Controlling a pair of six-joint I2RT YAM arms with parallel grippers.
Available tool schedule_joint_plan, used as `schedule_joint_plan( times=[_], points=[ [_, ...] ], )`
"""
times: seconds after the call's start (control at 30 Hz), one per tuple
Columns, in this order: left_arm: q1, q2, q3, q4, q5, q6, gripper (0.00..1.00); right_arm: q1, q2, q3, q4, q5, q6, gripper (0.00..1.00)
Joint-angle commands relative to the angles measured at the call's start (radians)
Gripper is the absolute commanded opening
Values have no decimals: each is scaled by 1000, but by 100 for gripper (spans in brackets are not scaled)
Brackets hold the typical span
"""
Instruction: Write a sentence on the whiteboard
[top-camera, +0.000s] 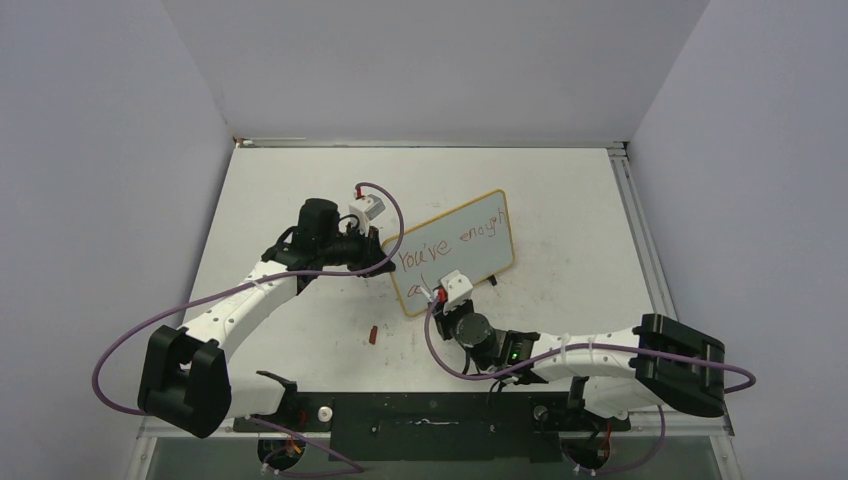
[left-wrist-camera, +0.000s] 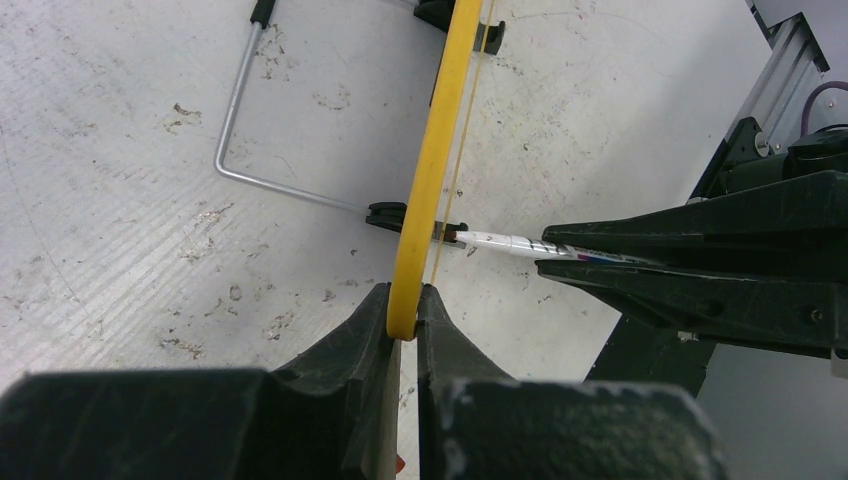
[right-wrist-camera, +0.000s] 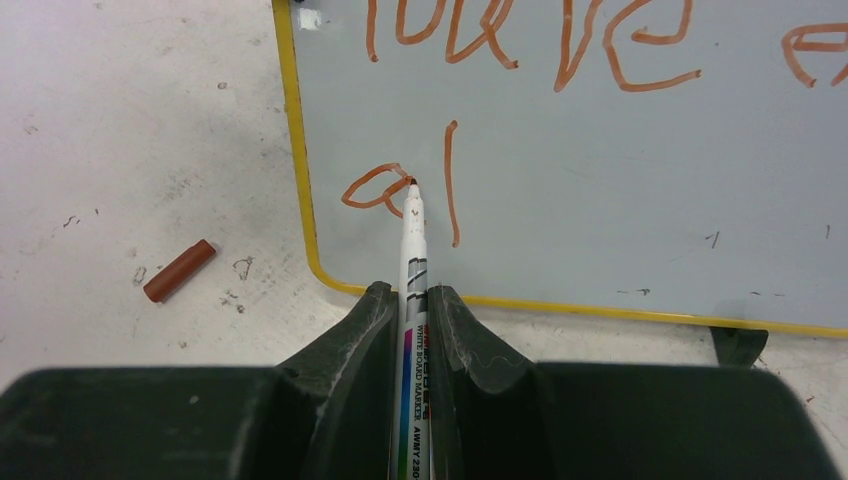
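Observation:
The whiteboard (top-camera: 455, 250) stands tilted on the table, its yellow rim (left-wrist-camera: 435, 150) seen edge-on in the left wrist view. My left gripper (left-wrist-camera: 405, 300) is shut on that rim at the board's left corner. The sentence (top-camera: 450, 245) is in red marker: an upper line reads "You've enough", and below it are an "a" (right-wrist-camera: 365, 190) and one upright stroke (right-wrist-camera: 452, 180). My right gripper (right-wrist-camera: 412, 300) is shut on a white marker (right-wrist-camera: 413, 260). The marker's tip touches the board face (right-wrist-camera: 600, 180) at the right side of the "a".
A red marker cap (top-camera: 372, 334) lies on the table left of the board's lower corner (right-wrist-camera: 178, 271). A bent wire stand (left-wrist-camera: 240, 140) props the board from behind, with a black foot clip (right-wrist-camera: 740, 345) under the lower rim. Grey walls close in three sides.

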Motion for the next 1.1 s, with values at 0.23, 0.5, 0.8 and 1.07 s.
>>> schedule_joint_plan(
  times=[0.23,0.5,0.8,1.07],
  points=[
    [-1,-1,16,-69,-53,14,0,-29,-114,-25,-19,31,-14,5],
    [-1,0,17,-69,-54,14,0,-78,-96,-31,10,-15,-27,5],
    [-1,1,16,-68,-54,14,0,-87,-65,-31,28,-46,-25,5],
    [-1,1,17,-68,-53,14,0,-92,-49,-45,-5,-22,14,5]
  ],
)
